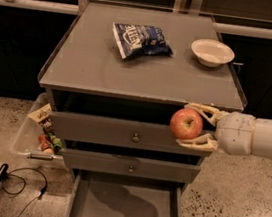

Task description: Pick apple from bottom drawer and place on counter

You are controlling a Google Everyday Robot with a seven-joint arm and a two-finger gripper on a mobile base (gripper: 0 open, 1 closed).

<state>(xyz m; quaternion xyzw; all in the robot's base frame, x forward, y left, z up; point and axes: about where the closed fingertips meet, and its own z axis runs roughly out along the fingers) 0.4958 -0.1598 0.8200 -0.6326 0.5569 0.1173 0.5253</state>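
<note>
Two fingers (202,110) of my gripper (187,126) pinch the apple (186,123); arm lies level, coming in from the right. Counter (130,74) edge is just above the gripper, open bottom drawer (121,212) below-left.

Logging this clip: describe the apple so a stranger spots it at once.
Just below the grey counter's right front corner, before the top drawer, the robot's tool is shut on the apple. It is the only round red thing; the white bowl and blue snack bag lie on the counter.
</note>
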